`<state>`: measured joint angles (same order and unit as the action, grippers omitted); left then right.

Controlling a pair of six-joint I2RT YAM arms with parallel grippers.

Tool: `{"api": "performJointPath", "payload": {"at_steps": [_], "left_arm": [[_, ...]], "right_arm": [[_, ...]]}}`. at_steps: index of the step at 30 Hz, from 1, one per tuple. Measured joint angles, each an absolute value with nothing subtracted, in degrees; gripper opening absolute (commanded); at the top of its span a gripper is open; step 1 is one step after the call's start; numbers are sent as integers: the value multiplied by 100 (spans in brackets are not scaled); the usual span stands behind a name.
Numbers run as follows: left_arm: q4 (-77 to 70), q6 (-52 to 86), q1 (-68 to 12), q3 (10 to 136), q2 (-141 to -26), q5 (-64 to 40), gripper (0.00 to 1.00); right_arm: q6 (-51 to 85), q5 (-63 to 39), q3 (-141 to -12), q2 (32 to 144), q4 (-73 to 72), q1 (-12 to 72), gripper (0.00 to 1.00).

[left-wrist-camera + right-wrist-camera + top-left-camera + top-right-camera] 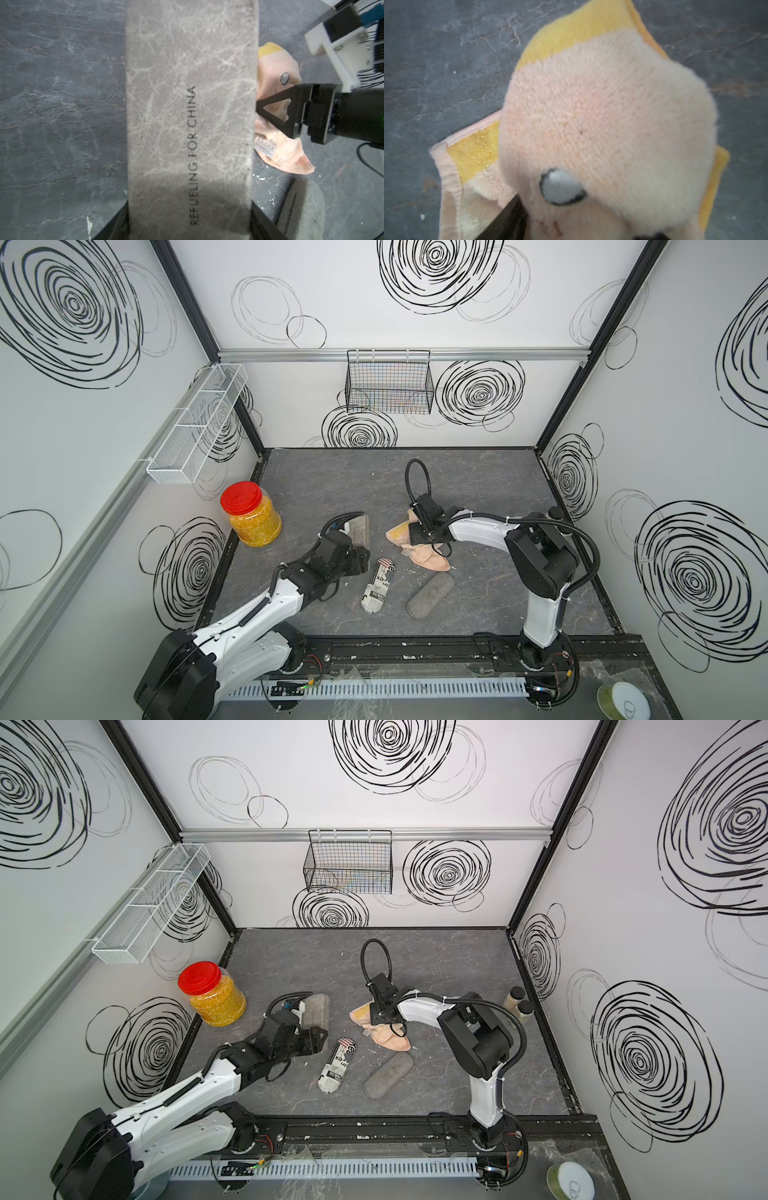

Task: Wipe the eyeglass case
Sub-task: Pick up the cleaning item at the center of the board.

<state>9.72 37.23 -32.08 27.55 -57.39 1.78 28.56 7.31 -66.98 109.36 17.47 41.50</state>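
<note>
A grey marbled eyeglass case [360,527] [316,1011] printed "REFUELING FOR CHINA" [190,104] is held at one end by my left gripper [356,558] [190,220], which is shut on it. The black fingers [262,223] press on both long sides. To its right a pink and yellow towel [430,559] [390,1039] [279,151] [591,114] lies crumpled on the dark floor. My right gripper [417,531] [377,1013] [581,228] points down into the towel, and the cloth bunches up between its jaws.
A newspaper-print case [379,585] and a grey felt case [430,595] lie in front. A red-lidded jar [250,515] stands at the left wall. Two small bottles [519,1003] stand at the right wall. A wire basket [388,381] hangs on the back wall and a white mesh shelf [195,427] on the left wall.
</note>
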Motion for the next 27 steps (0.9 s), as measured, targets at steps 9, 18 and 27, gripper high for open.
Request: {"api": "performJointPath", "payload": {"at_steps": [9, 18, 27], "left_arm": [[189, 3691, -3208, 2473, -5651, -213, 63], [-355, 3273, -3336, 2447, -6053, -639, 63], [-342, 2309, -3994, 3260, -6980, -755, 63]], "right_arm": [[2888, 1017, -6173, 10510, 1313, 4139, 15], [2467, 64, -5323, 8132, 1098, 3555, 7], [1929, -1332, -5293, 6976, 934, 3487, 9]]}}
